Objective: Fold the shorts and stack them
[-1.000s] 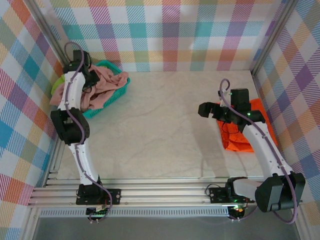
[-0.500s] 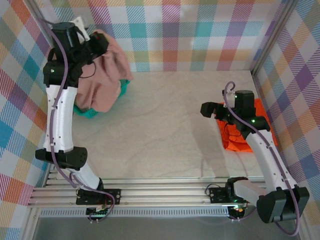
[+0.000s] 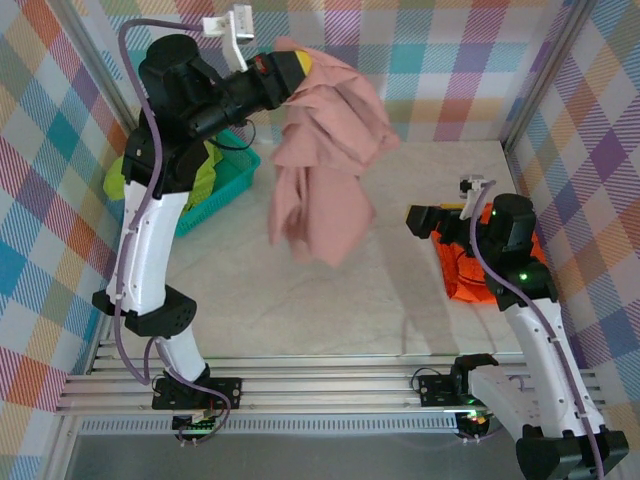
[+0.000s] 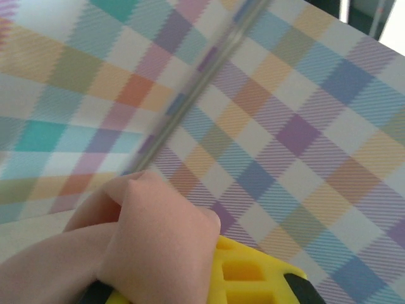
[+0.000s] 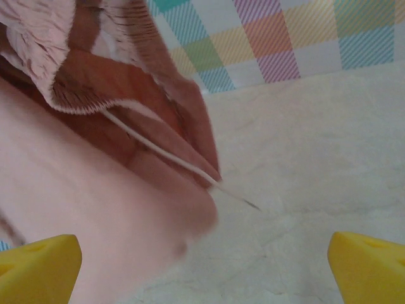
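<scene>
High above the back-left of the table, the left gripper is clamped on a bunched fold of the dusty pink soft fabric shorts. They hang from it in a long, crumpled drape over the middle of the surface. In the left wrist view the cloth wraps over a yellow finger, so the grip is on a wad and not on a clean edge.

The right gripper hovers with its fingers spread wide and nothing between them. It is just beside the bright orange fabric shorts, which lie flat at the right side of the table. The lime green fabric shorts sit in the teal plastic mesh basket at the left.

The pink pair looks light, limp and prone to twisting, and it will likely sag wherever it is unsupported. The right wrist view shows its gathered waistband and a loose white drawstring. That firmer band, taken near one end, seems the best second hold for spreading the garment flat. The drawstring could snag.
</scene>
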